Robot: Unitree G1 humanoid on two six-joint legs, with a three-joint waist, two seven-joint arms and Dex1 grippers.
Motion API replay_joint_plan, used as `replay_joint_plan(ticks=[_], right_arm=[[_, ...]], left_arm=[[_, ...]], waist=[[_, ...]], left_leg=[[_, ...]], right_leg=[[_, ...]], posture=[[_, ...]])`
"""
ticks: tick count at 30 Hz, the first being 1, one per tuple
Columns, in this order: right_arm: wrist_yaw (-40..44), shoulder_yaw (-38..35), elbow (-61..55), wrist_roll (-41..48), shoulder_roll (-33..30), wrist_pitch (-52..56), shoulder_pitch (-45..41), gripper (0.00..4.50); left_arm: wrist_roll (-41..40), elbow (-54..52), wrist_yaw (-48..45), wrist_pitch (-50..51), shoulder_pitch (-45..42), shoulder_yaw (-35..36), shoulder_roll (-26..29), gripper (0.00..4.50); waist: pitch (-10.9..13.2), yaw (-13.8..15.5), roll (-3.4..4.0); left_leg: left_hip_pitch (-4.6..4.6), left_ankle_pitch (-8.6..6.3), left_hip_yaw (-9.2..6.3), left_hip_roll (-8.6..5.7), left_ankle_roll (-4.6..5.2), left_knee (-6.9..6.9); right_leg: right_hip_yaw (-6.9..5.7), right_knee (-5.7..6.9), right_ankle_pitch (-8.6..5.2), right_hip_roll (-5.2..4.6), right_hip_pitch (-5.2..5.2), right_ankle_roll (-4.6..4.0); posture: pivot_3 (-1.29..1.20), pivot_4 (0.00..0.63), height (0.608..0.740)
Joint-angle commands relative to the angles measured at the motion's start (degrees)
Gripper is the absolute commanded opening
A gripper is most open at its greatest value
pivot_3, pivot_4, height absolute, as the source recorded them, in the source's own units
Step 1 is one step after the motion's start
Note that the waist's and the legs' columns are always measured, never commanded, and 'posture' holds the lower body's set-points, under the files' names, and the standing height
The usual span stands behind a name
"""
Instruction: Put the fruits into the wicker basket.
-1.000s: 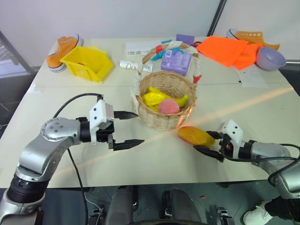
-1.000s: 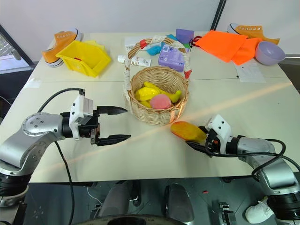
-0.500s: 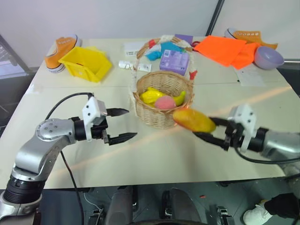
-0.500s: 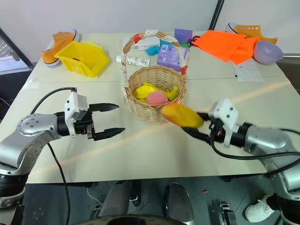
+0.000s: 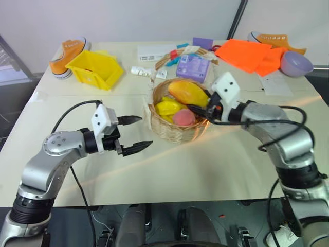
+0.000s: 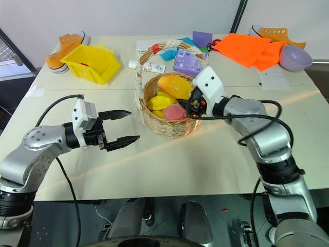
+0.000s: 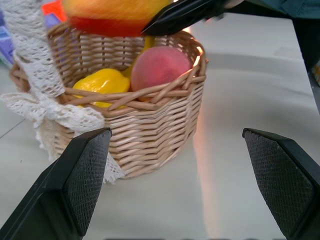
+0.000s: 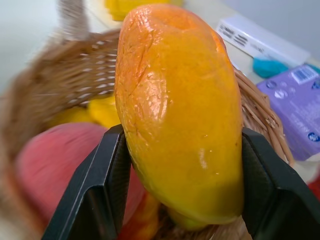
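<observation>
A: Your right gripper (image 8: 182, 200) is clamped on the mango (image 8: 180, 112), one finger on each long side. It hangs over the wicker basket (image 6: 169, 126), above the rim on the side toward the purple box (image 6: 187, 63)

B: And the peach?

A: The peach (image 7: 160, 67) lies in the basket beside some yellow pieces (image 7: 102, 85). Left wrist view gives you white lace and a bow on the handle's foot, and a black finger of the right gripper under the mango; the head views don't resolve the lace. Right wrist view adds cracked paint on the mango's skin

B: Any readable text?

A: Small print on the purple box, too small to read; the white tube (image 5: 140, 72) behind the basket says Dove

B: Left arm?

A: Your left gripper (image 6: 123, 126) sits beside the basket on the yellow bin (image 6: 92, 63) side, roughly level, pointing at the basket wall, jaws wide apart, nothing between them. Right forearm reaches in from the opposite side, wrist bent toward the basket
</observation>
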Motion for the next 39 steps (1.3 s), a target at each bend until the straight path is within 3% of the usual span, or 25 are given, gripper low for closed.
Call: replay_joint_plan(ticks=[1,2,7,11,14,20,23,30,33,39], right_arm=[[0.93,-0.93,-1.78,-1.51,-0.25,-2.09,-1.34,4.18],[1.45,-1.42,-2.90,-1.80,-0.83,-2.96,-0.78,4.41],[9.38,-12.67,-16.37,6.11,-7.71,-3.10,10.33,4.41],[8.42,-20.84,-19.27,10.26,-8.63,-0.69,16.59,4.41],[2.83,-20.10,-15.57,7.03,-6.08,-1.23,15.70,4.41],[-5.49,-15.61,0.75,0.06,2.88,-7.46,5.81,4.41],[-5.58,-14.12,8.78,-1.86,6.05,-11.65,2.27,3.57],[-5.44,-16.11,8.43,-0.56,7.48,-12.61,2.49,0.03],[-6.23,-19.11,5.88,-0.15,5.58,-12.00,3.73,0.03],[-10.58,-32.44,5.77,-2.51,-3.38,-11.29,8.92,0.03]], left_arm=[[-0.62,-2.34,0.88,-0.04,-0.56,0.14,-0.47,4.50],[-0.61,-2.49,1.09,-0.09,-0.66,0.12,-0.65,4.50],[-0.39,-2.85,3.50,-1.52,-0.58,1.22,-2.57,4.50],[-0.19,-2.21,5.32,-3.16,-0.54,2.10,-4.47,4.50],[-0.46,-1.76,4.94,-3.56,-0.74,1.45,-5.02,4.50],[0.02,-0.65,4.48,-3.94,-2.19,-0.57,-6.00,4.50],[-0.10,-1.01,4.49,-3.75,-2.20,-0.78,-6.16,4.50],[-0.52,-2.88,5.30,-3.38,-0.18,-0.16,-5.72,4.50],[-0.41,-3.15,5.43,-3.51,0.40,-0.21,-5.59,4.50],[-0.01,-1.67,4.60,-4.08,-0.52,-1.48,-5.70,4.50]], waist=[[0.00,0.14,0.00],[0.00,0.11,0.00],[0.00,0.39,0.00],[0.00,-0.22,0.00],[0.00,-0.91,0.00],[0.00,-1.25,0.02],[0.00,-1.16,0.02],[0.00,-1.08,0.02],[0.00,-0.96,0.02],[0.01,0.08,0.03]], left_leg=[[-0.01,0.00,0.00,0.00,0.00,0.00],[-0.01,0.00,0.01,0.00,0.00,-0.01],[-0.03,-0.10,0.00,-0.03,0.15,0.00],[0.05,-0.20,0.00,0.01,0.33,0.00],[0.15,-0.19,-0.02,0.05,0.30,0.00],[0.13,0.00,0.03,0.05,0.02,0.01],[0.10,0.07,0.07,0.03,-0.09,-0.01],[0.04,0.05,0.11,-0.01,-0.06,0.00],[0.05,0.05,0.09,0.00,-0.05,0.00],[0.02,0.03,0.14,-0.03,-0.01,0.01]], right_leg=[[0.00,0.00,0.00,0.00,0.00,0.00],[0.00,0.00,0.00,0.00,0.00,0.00],[0.00,-0.05,0.00,-0.03,0.03,0.01],[0.00,-0.07,0.01,-0.02,0.10,0.01],[0.03,0.06,0.03,0.02,0.10,-0.03],[0.09,0.22,0.03,0.05,-0.02,-0.04],[0.09,0.26,0.02,0.05,-0.08,-0.04],[0.10,0.26,0.02,0.00,-0.10,-0.04],[0.10,0.27,0.02,0.00,-0.11,-0.04],[0.10,0.23,0.02,-0.05,-0.12,-0.03]], posture=[[0.00,0.150,0.723],[0.00,0.150,0.723],[0.00,0.150,0.723],[0.00,0.150,0.723],[0.00,0.150,0.723],[0.00,0.150,0.723],[0.00,0.150,0.723],[0.00,0.150,0.723],[0.00,0.150,0.723],[0.00,0.150,0.723]])
